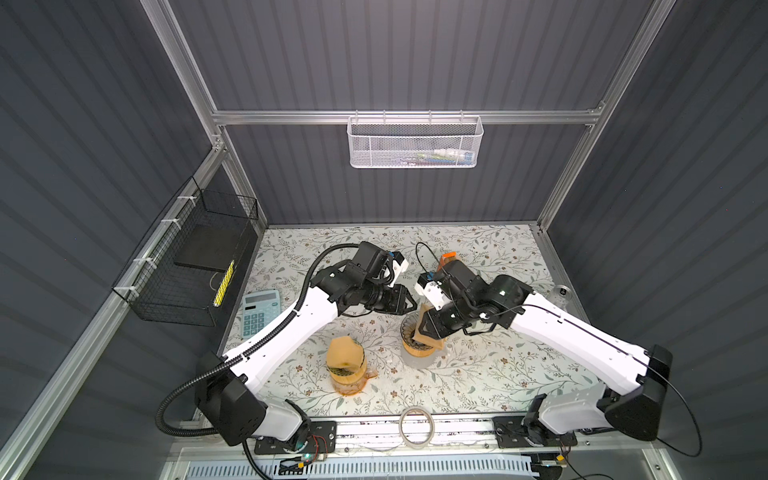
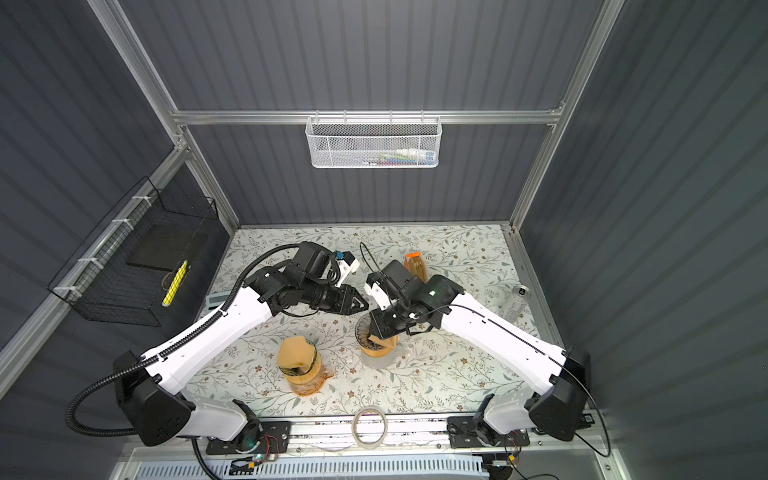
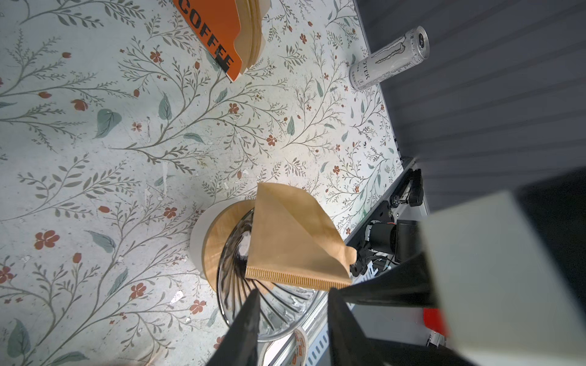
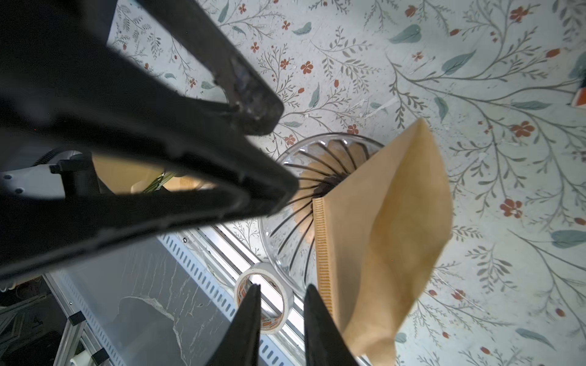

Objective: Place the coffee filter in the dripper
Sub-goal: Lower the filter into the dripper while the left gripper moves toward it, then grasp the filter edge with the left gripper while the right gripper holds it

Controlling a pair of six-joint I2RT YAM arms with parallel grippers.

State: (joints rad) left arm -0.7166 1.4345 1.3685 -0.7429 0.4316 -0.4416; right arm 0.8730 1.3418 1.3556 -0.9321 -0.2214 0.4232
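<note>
Left gripper (image 3: 293, 294): tilted toward glass dripper (image 4: 291, 234), jaws parted, empty.
Right gripper (image 4: 282, 288): above dripper, released, empty.
Coffee filter (image 4: 396, 237): one, leaning inside.

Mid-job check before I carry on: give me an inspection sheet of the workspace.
Surface: floral table cover, small scuffs.
Job's things: coffee filter stands tip-down in glass dripper, leaning, not seated.
Clutter: coffee filter pack, Monster can, calculator, tape roll, amber jug with another filter.
Pincers: left pincer open, right pincer open; neither holds the filter.
Cables: black conduit along left arm; thin cable along right arm.
Surroundings: white mesh basket on back wall, black wire basket on left wall.
</note>
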